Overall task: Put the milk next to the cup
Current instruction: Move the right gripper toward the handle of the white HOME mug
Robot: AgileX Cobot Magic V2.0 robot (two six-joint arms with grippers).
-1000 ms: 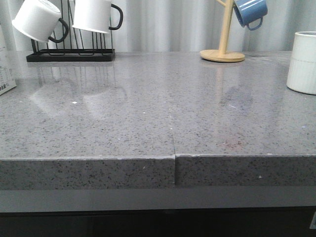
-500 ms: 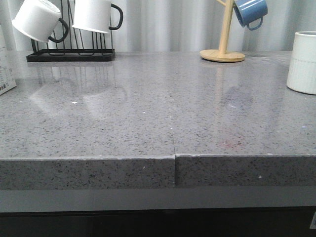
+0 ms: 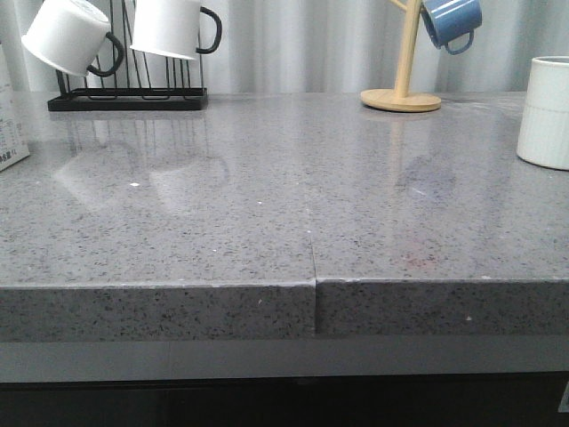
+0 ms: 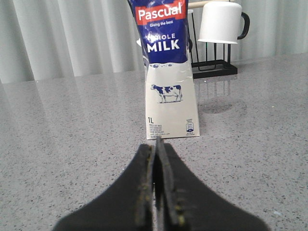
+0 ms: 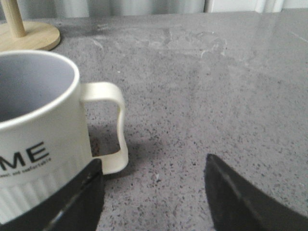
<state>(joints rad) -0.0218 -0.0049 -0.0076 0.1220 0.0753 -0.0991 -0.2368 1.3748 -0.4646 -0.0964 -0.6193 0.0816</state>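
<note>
Approach step, I'd say: left hand (image 4: 158, 159), fingers pressed together, faces the milk carton (image 4: 166, 72) upright at the surface's (image 3: 267, 205) far-left edge, well apart from the HOME mug (image 5: 41, 139) at right beside the spread right hand (image 5: 151, 192); next it needs to open & close in.

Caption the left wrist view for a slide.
Shut left gripper faces the upright milk carton on the grey counter, a white mug hanging on a rack behind.

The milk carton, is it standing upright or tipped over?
Upright. In the left wrist view the milk carton stands on its base on the counter, its print reading level.
</note>
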